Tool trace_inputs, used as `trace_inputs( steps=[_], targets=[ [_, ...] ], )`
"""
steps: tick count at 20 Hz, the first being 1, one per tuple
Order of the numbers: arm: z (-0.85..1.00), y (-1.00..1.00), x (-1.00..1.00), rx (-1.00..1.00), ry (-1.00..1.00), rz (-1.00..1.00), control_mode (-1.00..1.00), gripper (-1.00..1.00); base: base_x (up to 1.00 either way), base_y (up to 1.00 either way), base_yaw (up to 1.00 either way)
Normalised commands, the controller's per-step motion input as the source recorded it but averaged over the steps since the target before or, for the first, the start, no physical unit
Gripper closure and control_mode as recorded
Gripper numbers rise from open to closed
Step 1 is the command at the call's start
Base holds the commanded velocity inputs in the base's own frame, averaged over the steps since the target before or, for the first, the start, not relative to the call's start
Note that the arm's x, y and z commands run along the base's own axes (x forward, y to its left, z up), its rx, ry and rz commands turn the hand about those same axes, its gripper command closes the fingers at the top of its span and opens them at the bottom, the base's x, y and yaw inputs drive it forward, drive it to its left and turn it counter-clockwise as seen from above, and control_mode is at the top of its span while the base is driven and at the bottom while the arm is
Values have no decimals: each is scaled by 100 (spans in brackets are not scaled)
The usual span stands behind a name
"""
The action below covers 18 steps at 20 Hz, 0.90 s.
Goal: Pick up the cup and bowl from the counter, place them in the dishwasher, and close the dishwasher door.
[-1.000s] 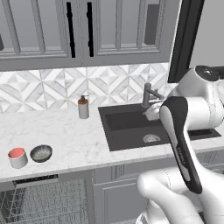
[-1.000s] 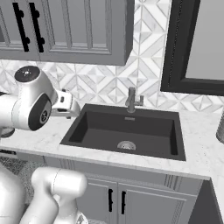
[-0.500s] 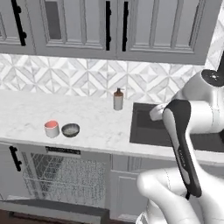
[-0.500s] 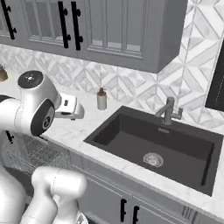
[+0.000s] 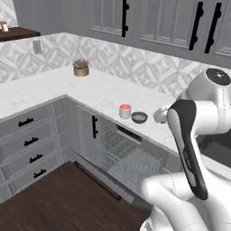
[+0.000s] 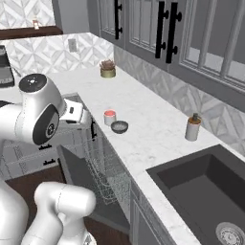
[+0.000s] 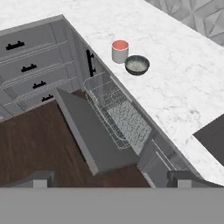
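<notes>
The cup [image 7: 120,51], pale grey with a coral-red inside, stands on the white marble counter [image 7: 175,78], and the dark grey bowl [image 7: 137,65] sits close beside it. Both are also in the left base view, cup [image 5: 125,111] and bowl [image 5: 139,117], and in the right base view, cup [image 6: 110,116] and bowl [image 6: 119,127]. Below them the dishwasher stands open, with its wire rack [image 7: 117,117] pulled out and its door [image 7: 89,133] folded down. My gripper [image 7: 111,181] hovers high above the floor in front of the dishwasher, open and holding nothing, well short of the cup.
A gold plant pot [image 5: 81,68] stands at the counter's far corner. A pump bottle [image 6: 193,127] and a dark sink [image 6: 206,191] lie to the right. Grey drawer cabinets [image 5: 27,140] flank the dishwasher, and dark wood floor [image 5: 58,198] spreads in front.
The whole picture has shifted: the base has moved, so cup, bowl and open dishwasher now sit nearer the middle and the corner counter appears. The arm keeps its pose.
</notes>
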Motion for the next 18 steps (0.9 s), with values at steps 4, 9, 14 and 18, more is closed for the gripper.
trace_inputs(
  steps=[4, 9, 14, 18],
  targets=[
    [0, 0, 0, 0, 0, 0, 100, -100, -42, -13, 52],
    [0, 0, 0, 0, 0, 0, 100, -100, 35, -5, 9],
    [0, 0, 0, 0, 0, 0, 100, -100, 41, -18, 2],
    [0, 0, 0, 0, 0, 0, 100, -100, 74, -45, 9]
  ],
)
